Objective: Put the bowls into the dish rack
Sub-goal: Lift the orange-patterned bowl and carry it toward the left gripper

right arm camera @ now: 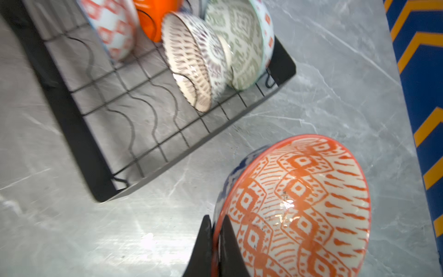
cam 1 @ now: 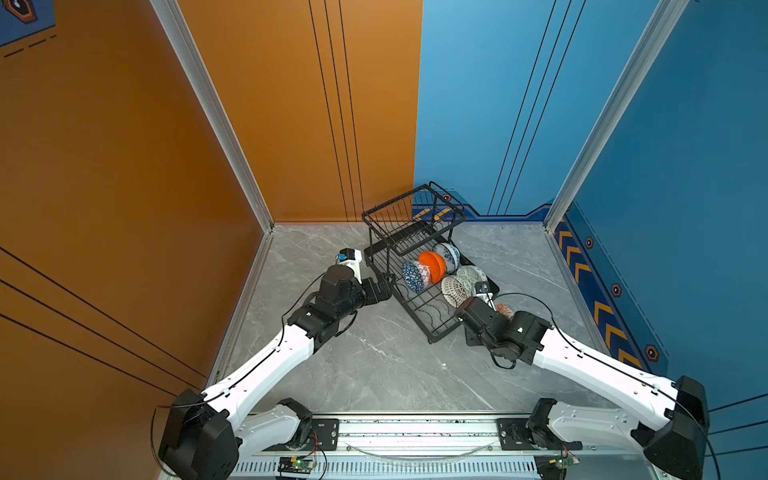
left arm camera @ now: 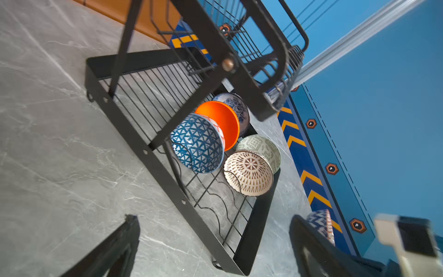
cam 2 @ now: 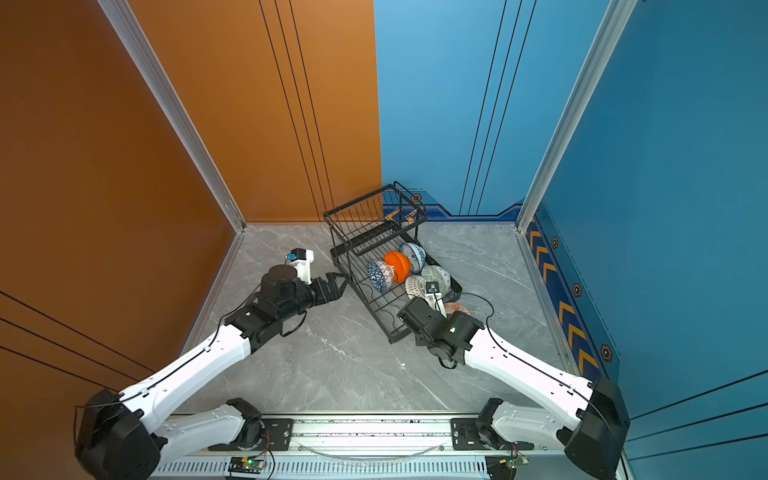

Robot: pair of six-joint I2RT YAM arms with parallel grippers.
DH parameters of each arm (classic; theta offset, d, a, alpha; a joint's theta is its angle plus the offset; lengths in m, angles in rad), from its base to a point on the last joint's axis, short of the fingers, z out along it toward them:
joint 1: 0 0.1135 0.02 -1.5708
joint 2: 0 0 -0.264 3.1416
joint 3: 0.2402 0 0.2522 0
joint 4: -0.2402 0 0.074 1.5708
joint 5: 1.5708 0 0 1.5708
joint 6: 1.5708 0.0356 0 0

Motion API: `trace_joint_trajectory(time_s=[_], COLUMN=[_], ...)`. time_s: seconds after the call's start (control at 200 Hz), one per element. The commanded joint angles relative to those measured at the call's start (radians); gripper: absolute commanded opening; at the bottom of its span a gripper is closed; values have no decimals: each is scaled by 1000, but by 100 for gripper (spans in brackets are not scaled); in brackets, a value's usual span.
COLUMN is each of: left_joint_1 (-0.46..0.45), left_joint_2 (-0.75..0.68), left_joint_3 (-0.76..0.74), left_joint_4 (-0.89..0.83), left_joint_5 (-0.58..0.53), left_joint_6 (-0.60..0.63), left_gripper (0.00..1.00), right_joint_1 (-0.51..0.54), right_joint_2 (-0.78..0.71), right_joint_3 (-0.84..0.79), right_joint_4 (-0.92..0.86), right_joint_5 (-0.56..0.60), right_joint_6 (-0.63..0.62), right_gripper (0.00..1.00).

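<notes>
The black wire dish rack [cam 1: 419, 309] [left arm camera: 134, 134] stands at the back of the table. Several bowls lean on edge in its base: blue triangle-patterned [cam 1: 413, 277], plain orange [cam 1: 432, 264], white-blue floral [cam 1: 449, 254], pale green [cam 1: 471, 274] and white with dark lattice [cam 1: 455, 289]. My right gripper [right arm camera: 217, 219] is shut on the rim of the red-orange patterned bowl [right arm camera: 299, 203] [cam 1: 503, 309], just off the rack's near right side. The bowl is tilted, with its inside facing the wrist camera. My left gripper [cam 1: 384, 284] [left arm camera: 213, 217] is open and empty by the rack's left rim.
The grey marble tabletop [cam 1: 374, 365] is walled by an orange panel [cam 1: 124, 166] on the left and blue panels [cam 1: 685, 208] behind and on the right. The rack's raised basket [cam 1: 411, 216] overhangs its far end. Wavy slot wires [right arm camera: 134, 115] at the near end hold nothing.
</notes>
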Motion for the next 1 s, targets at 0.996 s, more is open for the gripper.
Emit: trace_joint_trajectory(time_s=[0.996], left_joint_1=[808], left_joint_2=[-323], left_joint_3=[-288], left_joint_4=[34], left_joint_5=[508], left_joint_6=[-364], left_gripper=[98], right_joint_1=[211], right_joint_2=[1118], right_joint_3=[915], right_joint_4=[105], right_joint_5=[-258], right_joint_6=[-260], right_gripper=[0])
